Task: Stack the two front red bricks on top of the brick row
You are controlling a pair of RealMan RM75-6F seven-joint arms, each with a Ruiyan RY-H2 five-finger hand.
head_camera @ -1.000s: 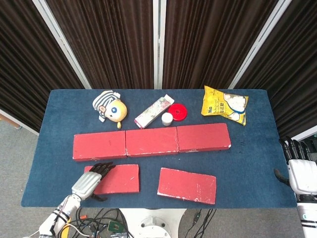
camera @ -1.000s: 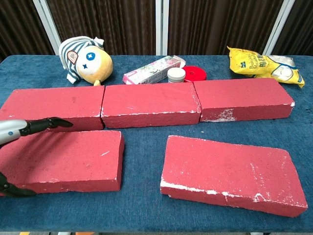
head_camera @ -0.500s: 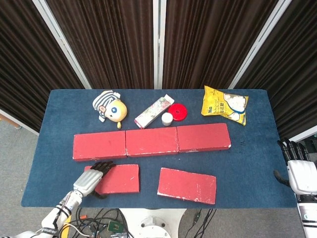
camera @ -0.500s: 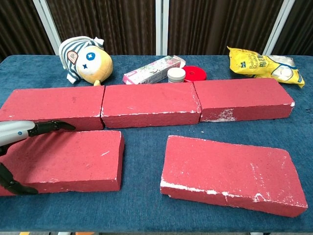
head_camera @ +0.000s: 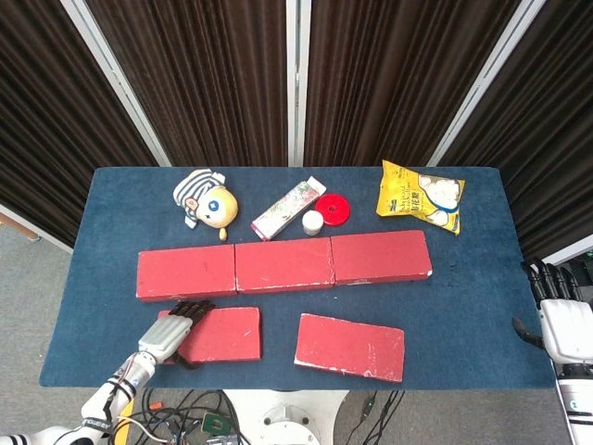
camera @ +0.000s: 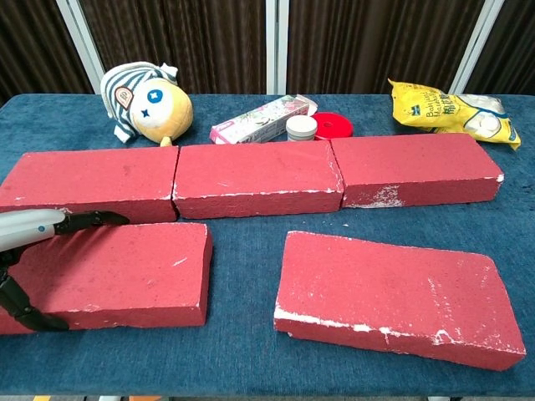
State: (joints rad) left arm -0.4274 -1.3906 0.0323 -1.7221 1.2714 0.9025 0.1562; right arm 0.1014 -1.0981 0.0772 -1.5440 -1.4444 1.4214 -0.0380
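Note:
Three red bricks form a row (head_camera: 283,264) (camera: 255,177) across the middle of the blue table. In front of it lie two loose red bricks, the left one (head_camera: 222,334) (camera: 125,271) and the right one (head_camera: 350,346) (camera: 393,296), which sits slightly askew. My left hand (head_camera: 169,332) (camera: 25,242) rests over the left brick's left end, with its fingers (camera: 88,220) stretched to the far edge and its thumb at the near edge. That brick lies flat on the table. My right hand (head_camera: 559,320) hangs beyond the table's right edge, fingers apart and holding nothing.
Behind the row stand a plush toy (head_camera: 206,202) (camera: 146,102), a pink box (head_camera: 287,209), a small white jar (head_camera: 313,222), a red lid (head_camera: 334,209) and a yellow snack bag (head_camera: 422,195). Cables hang below the table's front edge (head_camera: 278,387).
My left hand has sunk lower and moved slightly to the right, settling onto the left brick's end. The bricks have not moved, and the right hand has barely shifted.

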